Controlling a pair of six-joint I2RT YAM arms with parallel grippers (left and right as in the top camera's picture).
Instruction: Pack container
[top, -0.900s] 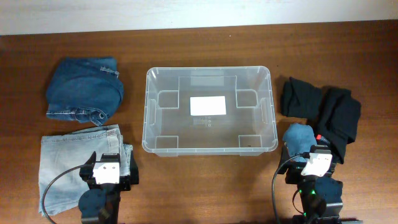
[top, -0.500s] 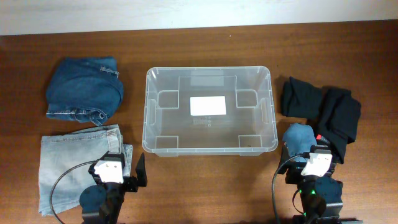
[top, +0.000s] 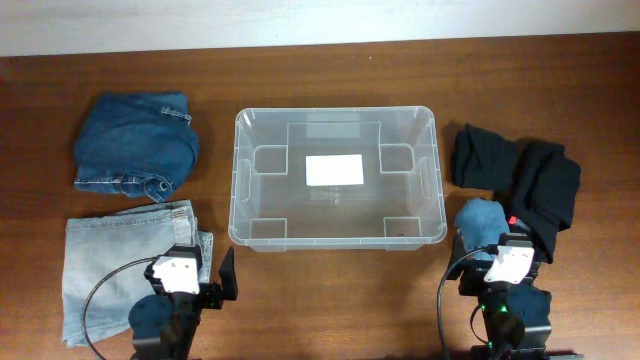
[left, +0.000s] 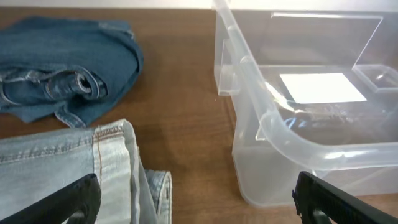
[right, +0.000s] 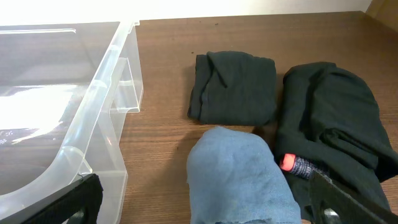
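Glossy clear plastic, that bin (top: 240, 180), a smooth white label (top: 334, 170) inside it. Left of the bin, rough dark denim (top: 135, 145) and pale denim (top: 115, 255); right of it, matt black cloth (top: 520, 175). Wood-grain table (top: 300, 70), matt.

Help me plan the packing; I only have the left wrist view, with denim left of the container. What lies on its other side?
Observer: A folded black garment, with a second black one beside it.
Operator: Anything else over there?
Observer: A light-blue cloth lies in front of them, on the robot's side.
Operator: Is the far half of the container empty too?
Observer: Yes. In the overhead view the container holds only the white label on its base.
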